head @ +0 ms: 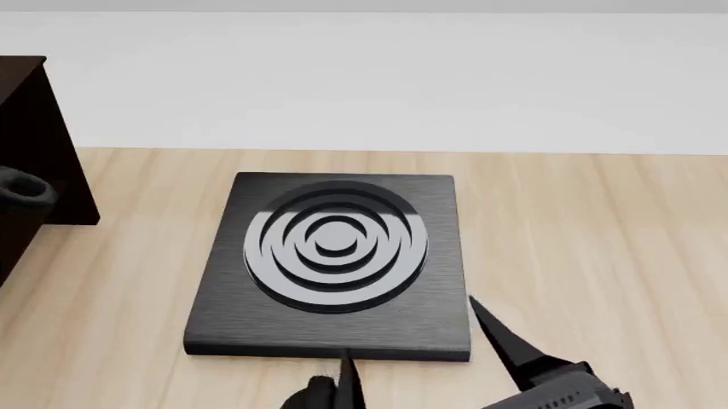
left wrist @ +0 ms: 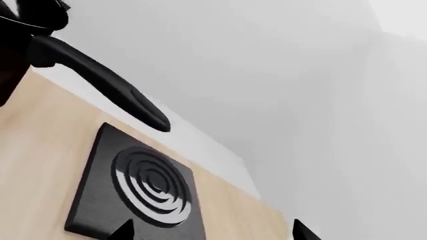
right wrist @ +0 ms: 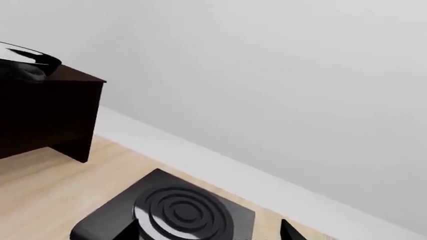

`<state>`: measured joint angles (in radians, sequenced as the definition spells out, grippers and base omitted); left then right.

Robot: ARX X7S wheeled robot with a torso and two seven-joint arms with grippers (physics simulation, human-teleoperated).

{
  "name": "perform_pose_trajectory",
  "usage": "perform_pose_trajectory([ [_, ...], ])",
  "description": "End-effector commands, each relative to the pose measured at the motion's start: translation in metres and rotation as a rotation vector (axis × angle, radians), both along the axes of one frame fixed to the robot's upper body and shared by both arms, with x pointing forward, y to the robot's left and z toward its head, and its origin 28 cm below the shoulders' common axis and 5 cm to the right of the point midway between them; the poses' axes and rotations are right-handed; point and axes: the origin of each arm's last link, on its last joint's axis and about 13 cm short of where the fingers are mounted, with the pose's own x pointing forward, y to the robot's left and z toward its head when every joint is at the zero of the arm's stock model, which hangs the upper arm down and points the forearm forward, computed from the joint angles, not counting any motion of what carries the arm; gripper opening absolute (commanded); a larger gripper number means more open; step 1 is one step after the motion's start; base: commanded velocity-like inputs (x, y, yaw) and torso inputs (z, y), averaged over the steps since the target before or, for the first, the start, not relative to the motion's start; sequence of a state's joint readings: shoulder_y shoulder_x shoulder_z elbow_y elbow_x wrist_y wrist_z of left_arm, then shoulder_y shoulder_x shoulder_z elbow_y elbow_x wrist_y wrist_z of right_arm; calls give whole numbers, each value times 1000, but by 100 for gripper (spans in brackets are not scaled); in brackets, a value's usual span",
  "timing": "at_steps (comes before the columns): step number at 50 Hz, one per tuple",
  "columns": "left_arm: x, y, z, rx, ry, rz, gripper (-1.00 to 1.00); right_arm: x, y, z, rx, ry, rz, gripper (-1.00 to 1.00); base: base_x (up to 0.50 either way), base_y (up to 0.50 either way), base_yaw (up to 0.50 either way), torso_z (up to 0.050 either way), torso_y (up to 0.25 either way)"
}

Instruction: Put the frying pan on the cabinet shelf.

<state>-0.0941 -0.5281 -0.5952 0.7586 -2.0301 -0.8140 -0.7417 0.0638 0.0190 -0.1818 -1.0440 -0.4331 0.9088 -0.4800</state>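
At far left, cabinet shelf (head: 34, 153), burner plate (head: 330, 264) centred

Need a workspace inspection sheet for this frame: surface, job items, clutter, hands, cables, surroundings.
Surface: light wood tabletop, flat.
Job's things: frying pan, only its long black handle clear, jutting out above the table; cabinet dark, at the head view's left, with a glossy black shape on top, likely the pan.
Clutter: square black burner plate mid-table.
Hands: left hand open, holding nothing; right hand open, by the plate's near edge.
Cables: nothing seen.
Surroundings: plain white wall.
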Motion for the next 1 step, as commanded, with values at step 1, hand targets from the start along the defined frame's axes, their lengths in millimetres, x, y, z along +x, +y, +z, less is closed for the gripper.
perform_pose_trajectory([
  [1,-1,-11,-12,206,-69,-29,100,0,-5,-1,40,-2,-58,100,0,13,0,0,0],
])
